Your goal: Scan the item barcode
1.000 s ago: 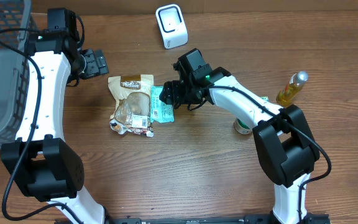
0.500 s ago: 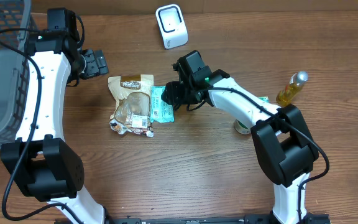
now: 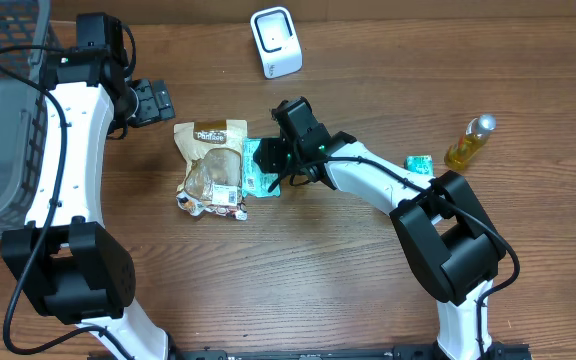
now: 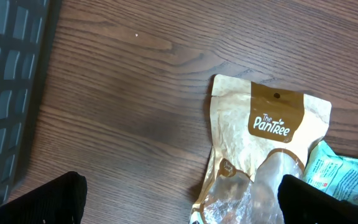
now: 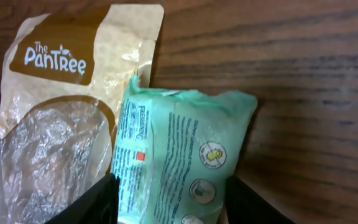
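item: green packet [image 3: 261, 165], flat on the bench [image 3: 368, 290], centre of the overhead frame. Its left edge is against the PanTree pouch [image 3: 211, 165]; the right wrist view suggests a slight overlap there.
right fingers [image 5: 95, 205]: partly open, one either side of the packet's lower end. Can't tell whether they pinch it or just sit alongside.
left fingers [image 4: 48, 202]: spread wide, nothing between them, over bare bench up-left of the pouch.
feel (my read): light, soft film pack with squashy contents. It will buckle and bulge under squeeze, not resist. The film looks glossy, so expect some slip. Not fragile.
where to hold: across the narrow width, on the filled body rather than the thin crimped end, which would fold. A moderate squeeze should do.
barcode: not made out. The face shows a white print panel and round icons, too blurred to read, so keep the faces uncovered.
snag risk: the pouch touches the packet and could drag along on the lift.
scanner [image 3: 275, 42]: white unit, top centre of the overhead frame, well apart from the packet.
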You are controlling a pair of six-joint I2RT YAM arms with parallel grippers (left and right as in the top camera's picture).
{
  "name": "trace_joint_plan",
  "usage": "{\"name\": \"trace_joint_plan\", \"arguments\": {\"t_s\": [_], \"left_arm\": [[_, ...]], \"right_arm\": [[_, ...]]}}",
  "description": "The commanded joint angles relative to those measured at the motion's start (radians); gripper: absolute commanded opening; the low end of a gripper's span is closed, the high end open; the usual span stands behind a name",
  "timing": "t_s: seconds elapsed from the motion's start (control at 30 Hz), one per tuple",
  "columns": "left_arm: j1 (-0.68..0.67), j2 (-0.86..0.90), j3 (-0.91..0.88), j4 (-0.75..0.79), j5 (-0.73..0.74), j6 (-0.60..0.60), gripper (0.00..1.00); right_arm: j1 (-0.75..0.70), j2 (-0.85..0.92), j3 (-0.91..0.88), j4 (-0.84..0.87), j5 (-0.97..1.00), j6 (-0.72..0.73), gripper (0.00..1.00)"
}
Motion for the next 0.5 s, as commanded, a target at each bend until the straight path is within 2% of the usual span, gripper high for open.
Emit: {"name": "trace_joint_plan", "arguments": {"t_s": [0.0,0.23,0.27,0.37,0.47], "left_arm": [[-0.002,-0.004,0.016,0.0,0.004,0.019,1.0],[-0.002,-0.005,0.016,0.0,0.004,0.019,1.0],[-0.002,-0.005,0.016,0.0,0.004,0.019,0.99],[-0.002,-0.005,0.016,0.0,0.004,0.019,1.0],[-0.002,-0.004,0.016,0.0,0.004,0.019,0.99]], "right_arm": [[-0.003,0.006,-0.006,0.011,0.064,0.01,0.43],[-0.003,0.064,-0.006,0.034,0.063,0.011,0.44],[-0.003,0.069,-0.006,0.032,0.061,0.011,0.4],[-0.004,0.066,-0.003,0.011,0.062,0.01,0.18],[-0.039,0.019,0.008,-0.058,0.062,0.01,0.17]]}}
